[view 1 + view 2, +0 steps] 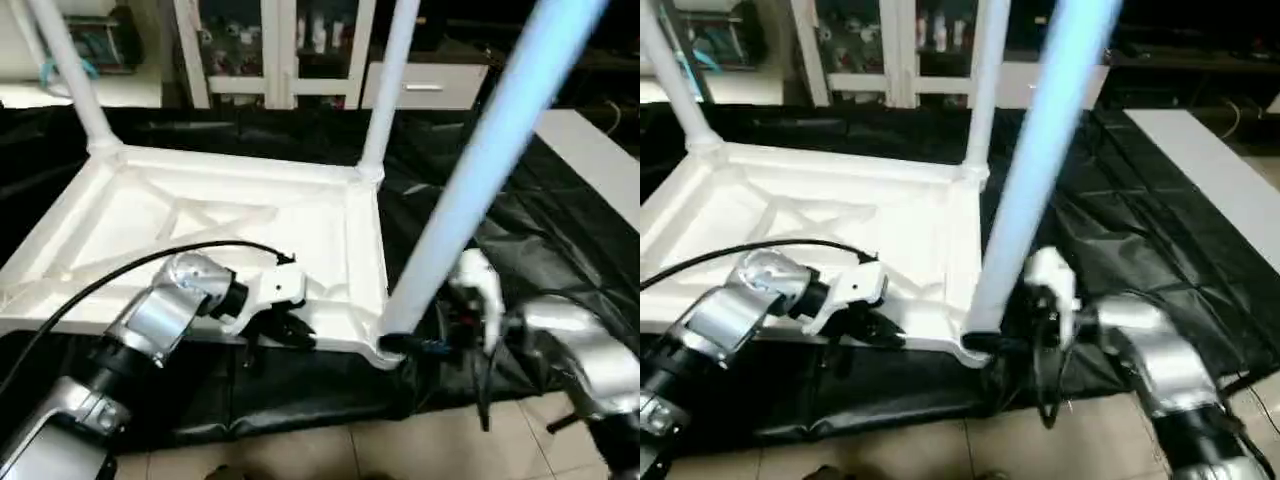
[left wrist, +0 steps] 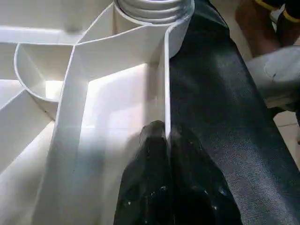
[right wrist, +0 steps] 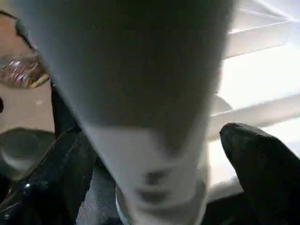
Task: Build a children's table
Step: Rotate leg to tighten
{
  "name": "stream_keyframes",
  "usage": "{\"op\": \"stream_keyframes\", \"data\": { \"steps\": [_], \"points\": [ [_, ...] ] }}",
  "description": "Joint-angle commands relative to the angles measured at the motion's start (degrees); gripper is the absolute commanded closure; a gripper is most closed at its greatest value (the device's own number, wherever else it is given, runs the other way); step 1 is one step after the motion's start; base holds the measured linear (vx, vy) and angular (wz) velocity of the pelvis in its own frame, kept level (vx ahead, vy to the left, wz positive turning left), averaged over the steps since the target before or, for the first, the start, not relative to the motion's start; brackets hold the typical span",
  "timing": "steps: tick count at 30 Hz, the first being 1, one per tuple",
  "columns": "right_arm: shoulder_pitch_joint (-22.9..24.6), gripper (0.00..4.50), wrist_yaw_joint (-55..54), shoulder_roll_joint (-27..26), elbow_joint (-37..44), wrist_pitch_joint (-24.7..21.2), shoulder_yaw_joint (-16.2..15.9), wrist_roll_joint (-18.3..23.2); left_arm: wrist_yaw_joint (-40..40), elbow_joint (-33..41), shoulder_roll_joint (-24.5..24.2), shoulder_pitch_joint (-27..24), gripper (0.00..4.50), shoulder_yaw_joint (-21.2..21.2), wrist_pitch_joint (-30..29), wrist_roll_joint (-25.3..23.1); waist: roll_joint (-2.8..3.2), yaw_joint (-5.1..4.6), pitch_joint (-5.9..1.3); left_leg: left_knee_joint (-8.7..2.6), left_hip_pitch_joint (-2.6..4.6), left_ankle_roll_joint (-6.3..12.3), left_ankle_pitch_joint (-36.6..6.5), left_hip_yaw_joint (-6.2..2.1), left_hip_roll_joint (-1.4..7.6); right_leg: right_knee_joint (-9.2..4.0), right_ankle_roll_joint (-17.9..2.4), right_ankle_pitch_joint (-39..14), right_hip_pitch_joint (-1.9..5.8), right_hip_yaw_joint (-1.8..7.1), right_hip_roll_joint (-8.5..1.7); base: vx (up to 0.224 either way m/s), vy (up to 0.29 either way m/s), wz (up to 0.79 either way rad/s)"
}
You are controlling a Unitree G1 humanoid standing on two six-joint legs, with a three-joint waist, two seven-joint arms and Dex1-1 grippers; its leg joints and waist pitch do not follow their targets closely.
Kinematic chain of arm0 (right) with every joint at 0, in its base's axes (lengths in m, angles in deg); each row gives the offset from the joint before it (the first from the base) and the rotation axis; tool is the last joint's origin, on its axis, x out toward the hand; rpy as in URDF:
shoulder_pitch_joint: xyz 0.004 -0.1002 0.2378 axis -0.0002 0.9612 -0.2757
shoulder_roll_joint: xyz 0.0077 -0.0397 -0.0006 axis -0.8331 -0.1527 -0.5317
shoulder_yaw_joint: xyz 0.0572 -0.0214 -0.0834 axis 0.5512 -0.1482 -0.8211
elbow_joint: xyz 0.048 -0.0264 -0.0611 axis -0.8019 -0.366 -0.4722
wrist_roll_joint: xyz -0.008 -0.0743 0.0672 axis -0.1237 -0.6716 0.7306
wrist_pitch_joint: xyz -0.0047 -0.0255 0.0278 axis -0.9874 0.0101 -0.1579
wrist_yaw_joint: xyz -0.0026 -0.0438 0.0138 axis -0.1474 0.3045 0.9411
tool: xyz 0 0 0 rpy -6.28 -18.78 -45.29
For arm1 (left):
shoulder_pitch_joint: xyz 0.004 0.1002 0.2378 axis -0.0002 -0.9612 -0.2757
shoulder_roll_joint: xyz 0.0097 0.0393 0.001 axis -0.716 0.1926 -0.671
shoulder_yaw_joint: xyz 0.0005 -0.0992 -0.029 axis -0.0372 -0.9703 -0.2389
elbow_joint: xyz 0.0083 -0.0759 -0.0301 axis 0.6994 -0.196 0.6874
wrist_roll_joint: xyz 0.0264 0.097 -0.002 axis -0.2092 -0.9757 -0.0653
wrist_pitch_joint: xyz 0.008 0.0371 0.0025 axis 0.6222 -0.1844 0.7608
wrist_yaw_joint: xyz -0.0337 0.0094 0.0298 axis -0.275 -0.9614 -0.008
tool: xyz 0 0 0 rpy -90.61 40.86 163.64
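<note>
The children's table lies upside down, its white ribbed top (image 1: pixel 200 220) on the black cloth. Two legs stand in the far corners (image 1: pixel 70 70) (image 1: pixel 385 90). A third leg (image 1: pixel 480 160) rises, leaning, from the near right corner socket (image 1: pixel 385 345). My left gripper (image 1: pixel 285 330) is at the top's near rim. In the left wrist view it is shut (image 2: pixel 166 154) on that thin rim wall (image 2: pixel 166 93). My right gripper (image 1: pixel 1025 320) is at the foot of the third leg. Its fingers (image 3: pixel 61 178) stand open on both sides of the tube (image 3: pixel 140 117) without pressing it.
The black cloth (image 1: pixel 560 240) covers the work table and hangs over its near edge above the tiled floor (image 1: pixel 330 450). A white board (image 1: pixel 600 160) lies at the right. White shelving (image 1: pixel 270 50) stands behind. Part of a person (image 2: pixel 262 18) is beyond the near corner.
</note>
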Motion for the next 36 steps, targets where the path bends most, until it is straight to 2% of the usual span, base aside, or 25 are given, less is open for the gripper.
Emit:
{"op": "stream_keyframes", "data": {
  "steps": [1, 2, 3, 6, 10, 12, 13, 15, 21, 23, 32, 36],
  "points": [
    [-1.11, 0.24, 0.85, 0.35, -1.52, 1.48, -0.89, -1.49, -0.95, 0.05, 0.82, 1.4, 4.5, 1.25, 0.91, -0.08, 0.25, -0.25, -4.08, -4.4, 1.52, 1.13, -15.34, 0.3, 0.02, -3.26, -12.88, -12.14, 2.07, 0.77, -0.32, 0.0, 0.0, 0.0],
    [-1.58, 0.35, 1.0, 0.12, -2.42, 1.94, -1.13, -1.8, -0.76, -0.06, 0.91, 1.35, 4.5, 1.29, 1.01, -0.13, 0.03, -0.17, -4.17, -4.41, 1.34, 1.21, -14.15, 0.28, 0.0, -3.13, -12.83, -11.17, 2.34, 0.73, -0.32, 0.0, 0.0, 0.0],
    [-2.07, 0.35, 1.49, 0.05, -3.36, 2.63, -1.5, -2.17, -0.68, -0.3, 1.02, 1.34, 4.5, 1.3, 1.16, -0.2, 0.06, -0.15, -4.15, -4.4, 1.22, 1.41, -13.57, 0.24, -0.03, -3.0, -12.97, -10.75, 2.39, 0.69, -0.37, 0.0, 0.0, 0.0],
    [-2.7, 0.67, 2.96, 0.3, -4.58, 3.67, -1.97, -2.67, -0.67, -0.79, 1.1, 1.38, 4.5, 1.38, 1.49, -0.34, -0.09, -0.15, -4.16, -4.33, 1.25, 1.67, -13.8, 0.28, -0.06, -3.11, -12.87, -11.4, 2.46, 0.69, -0.41, 0.0, 0.0, 0.0],
    [-2.78, 0.98, 5.05, 1.27, -4.94, 4.21, -2.19, -2.54, -0.75, -1.14, 1.01, 1.42, 4.5, 1.47, 1.77, -0.47, 0.04, -0.09, -4.08, -4.43, 1.25, 1.48, -15.01, 0.18, -0.01, -3.32, -12.26, -13.77, 2.42, 0.68, -0.46, 0.0, 0.0, 0.0],
    [-2.8, 1.16, 6.08, 1.66, -5.32, 4.71, -2.28, -2.55, -0.73, -1.38, 0.96, 1.43, 4.5, 1.52, 2.06, -0.54, 0.04, -0.08, -4.11, -4.4, 1.25, 1.51, -14.89, 0.18, 0.01, -3.3, -12.28, -13.3, 2.4, 0.66, -0.43, 0.0, 0.0, 0.0],
    [-2.78, 1.26, 6.33, 1.77, -5.52, 4.9, -2.29, -2.58, -0.8, -1.38, 0.93, 1.39, 4.5, 1.57, 2.07, -0.54, 0.23, 0.01, -4.14, -4.42, 1.27, 1.51, -14.72, 0.15, 0.0, -3.23, -12.43, -12.97, 2.44, 0.65, -0.45, 0.0, 0.0, 0.0],
    [-2.73, 1.49, 6.68, 1.92, -5.78, 5.13, -2.37, -2.64, -0.93, -1.38, 0.88, 1.37, 4.5, 1.66, 2.08, -0.57, 0.1, 0.01, -4.16, -4.38, 1.23, 1.53, -14.57, 0.18, -0.01, -3.22, -12.6, -12.7, 2.48, 0.63, -0.45, 0.0, 0.0, 0.0],
    [-3.07, 1.97, 7.47, 1.62, -7.47, 6.92, -3.7, -4.18, -1.14, -1.73, 0.84, 1.61, 4.5, 1.8, 2.34, -0.69, 0.26, 0.12, -4.29, -4.27, 1.32, 1.76, -13.93, 0.2, -0.03, -3.03, -13.38, -11.15, 2.5, 0.57, -0.4, 0.0, 0.0, 0.0],
    [-3.33, 2.27, 7.66, 1.41, -8.14, 7.63, -3.95, -4.72, -1.16, -1.9, 0.85, 1.7, 4.5, 1.84, 2.52, -0.78, 0.26, 0.32, -4.3, -4.25, 1.29, 1.94, -13.5, 0.21, -0.03, -2.95, -13.52, -10.46, 2.56, 0.58, -0.38, 0.0, 0.0, 0.0],
    [-4.21, 2.47, 9.24, 1.66, -11.6, 11.08, -5.7, -7.75, -1.3, -2.44, 0.6, 1.94, 4.5, 2.16, 2.41, -0.93, 0.14, 0.39, -4.16, -4.35, 1.36, 1.29, -15.85, 0.14, -0.04, -3.18, -12.87, -13.62, 2.51, 0.57, -0.42, 0.0, 0.0, 0.0],
    [-4.51, 2.49, 5.15, 0.05, -12.81, 9.02, -4.39, -7.61, 1.3, -3.42, 1.68, 2.55, 4.5, 1.31, 1.24, -1.15, 0.07, 0.45, -4.09, -4.42, 1.4, 1.13, -16.35, 0.13, -0.06, -3.33, -12.43, -14.71, 2.38, 0.65, -0.36, 0.0, 0.0, 0.0]
  ]
}}
